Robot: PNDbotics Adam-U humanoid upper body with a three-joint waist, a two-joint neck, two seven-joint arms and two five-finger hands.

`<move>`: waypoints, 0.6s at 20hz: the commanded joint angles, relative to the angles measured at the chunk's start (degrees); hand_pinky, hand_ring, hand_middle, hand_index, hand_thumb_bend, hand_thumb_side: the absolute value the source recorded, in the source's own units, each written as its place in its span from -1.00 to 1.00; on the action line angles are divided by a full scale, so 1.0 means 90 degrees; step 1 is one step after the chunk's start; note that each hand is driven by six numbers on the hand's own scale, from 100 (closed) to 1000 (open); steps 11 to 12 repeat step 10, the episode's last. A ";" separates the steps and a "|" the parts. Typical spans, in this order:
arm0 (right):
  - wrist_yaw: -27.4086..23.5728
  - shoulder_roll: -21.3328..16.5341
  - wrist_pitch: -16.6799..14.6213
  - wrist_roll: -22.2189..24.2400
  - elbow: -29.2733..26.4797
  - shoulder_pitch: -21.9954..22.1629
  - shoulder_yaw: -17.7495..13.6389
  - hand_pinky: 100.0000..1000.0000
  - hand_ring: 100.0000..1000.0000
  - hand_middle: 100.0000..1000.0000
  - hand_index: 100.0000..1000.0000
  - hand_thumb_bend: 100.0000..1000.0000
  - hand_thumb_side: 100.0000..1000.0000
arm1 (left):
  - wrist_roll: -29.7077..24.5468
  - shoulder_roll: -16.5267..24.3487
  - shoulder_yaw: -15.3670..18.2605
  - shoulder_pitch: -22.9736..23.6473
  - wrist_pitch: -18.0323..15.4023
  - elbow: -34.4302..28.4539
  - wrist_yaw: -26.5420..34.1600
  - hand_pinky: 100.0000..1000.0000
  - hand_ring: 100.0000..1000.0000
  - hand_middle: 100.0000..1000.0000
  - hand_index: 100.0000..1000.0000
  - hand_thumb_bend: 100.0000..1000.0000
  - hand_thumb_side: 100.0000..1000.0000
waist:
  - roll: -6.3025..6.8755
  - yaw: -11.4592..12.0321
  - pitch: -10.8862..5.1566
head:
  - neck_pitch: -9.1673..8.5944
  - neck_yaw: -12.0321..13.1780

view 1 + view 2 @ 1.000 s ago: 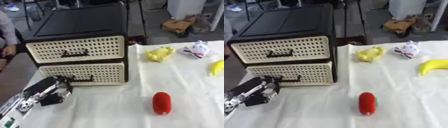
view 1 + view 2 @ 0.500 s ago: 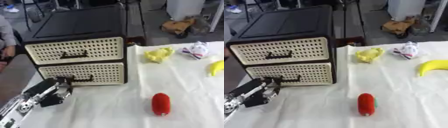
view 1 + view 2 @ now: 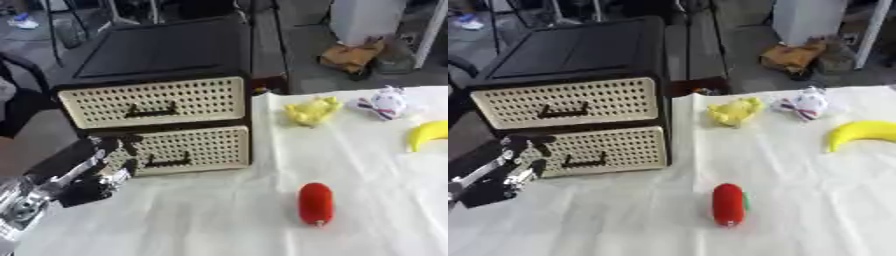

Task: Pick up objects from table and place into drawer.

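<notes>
White-clothed bench [image 3: 201,220] holds four objects; both drawers [image 3: 157,102] closed — left hand [image 3: 87,172], lower left, fingers curled, empty.

Both views come from the robot's head, looking down and forward over the table [image 3: 219,220] from pretty close. They're side by side, so nearly the same picture: the drawer unit [image 3: 157,107] at left, white cloth, floor clutter beyond. The right eye view sits everything slightly further left.
</notes>
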 commanded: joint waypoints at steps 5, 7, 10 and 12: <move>-0.0068 -0.0175 -0.0041 -0.0118 -0.0100 0.0010 -0.0116 -0.03 0.45 0.02 0.38 -0.41 1.00 | -0.0208 0.0192 0.0418 0.0235 0.0047 -0.1545 0.0461 -1.00 -1.00 0.09 0.81 -1.00 0.98 | -0.0077 0.0070 -0.0238 | 0.0059 -0.0074; -0.0080 -0.0188 -0.0052 -0.0165 -0.0100 0.0024 -0.0137 -0.03 0.45 0.02 0.38 -0.43 1.00 | -0.0091 0.0158 0.0609 0.0397 0.0215 -0.2194 0.1128 -1.00 -1.00 -0.04 0.70 -1.00 0.97 | -0.0091 0.0116 -0.0261 | 0.0072 -0.0110; -0.0102 -0.0203 -0.0072 -0.0218 -0.0100 0.0040 -0.0153 -0.03 0.45 0.02 0.38 -0.44 1.00 | 0.0199 0.0138 0.0830 0.0553 0.0247 -0.2654 0.2306 -1.00 -1.00 -0.14 0.61 -1.00 0.97 | -0.0112 0.0167 -0.0292 | 0.0080 -0.0161; -0.0102 -0.0203 -0.0072 -0.0218 -0.0100 0.0040 -0.0153 -0.03 0.45 0.02 0.38 -0.44 1.00 | 0.0199 0.0138 0.0830 0.0553 0.0247 -0.2654 0.2306 -1.00 -1.00 -0.14 0.61 -1.00 0.97 | -0.0112 0.0167 -0.0292 | 0.0080 -0.0161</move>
